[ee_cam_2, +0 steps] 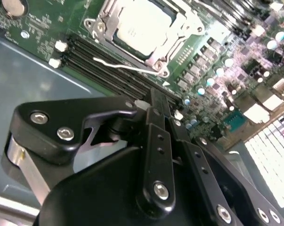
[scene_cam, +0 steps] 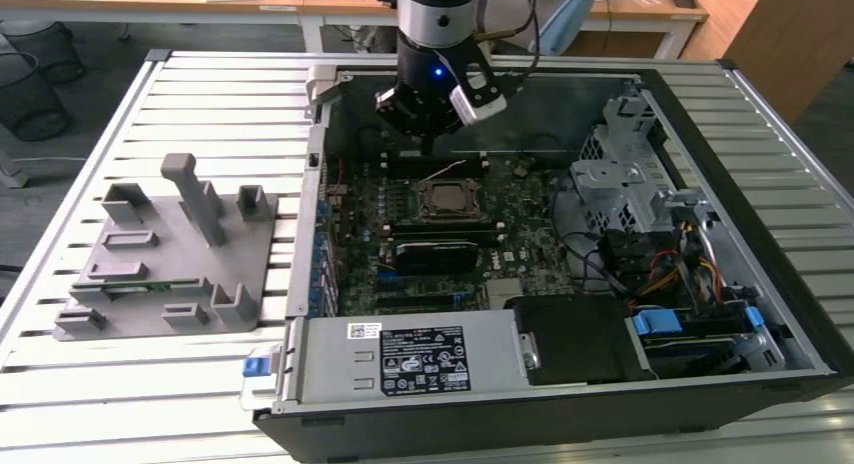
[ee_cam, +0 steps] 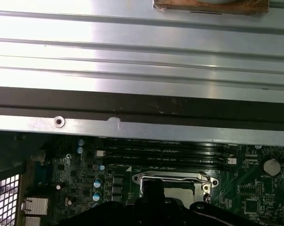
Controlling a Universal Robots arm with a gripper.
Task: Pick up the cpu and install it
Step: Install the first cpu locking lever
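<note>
The cpu [ee_cam_2: 142, 26] is a flat square chip with a pale, shiny metal top, and in the second wrist view it lies level inside the socket's metal frame [ee_cam_2: 97, 26] on the green motherboard [ee_cam_2: 38, 42]. A thin wire lever [ee_cam_2: 125, 67] runs along one side of that frame, next to the dark memory slots [ee_cam_2: 104, 70]. In the exterior view the cpu [scene_cam: 445, 198] shows as a small light square in the socket near the middle of the motherboard [scene_cam: 521, 239], inside the open computer case [scene_cam: 694, 314] that lies flat on a slatted metal table [scene_cam: 214, 94].

The arm reaches down from above into the case, toward the case wall farthest from the exterior camera. The gripper [scene_cam: 424, 136] hangs above the board just beyond the socket and holds nothing. In the second wrist view the gripper [ee_cam_2: 157, 102] has its black fingers [ee_cam_2: 156, 141] drawn together with no gap visible between them, apart from the cpu. In the first wrist view the dark body of the gripper [ee_cam: 153, 195] stands in front of the socket.

On the exterior view's left, a grey fixture tray [scene_cam: 174, 254] sits on the table, close beside the case
</note>
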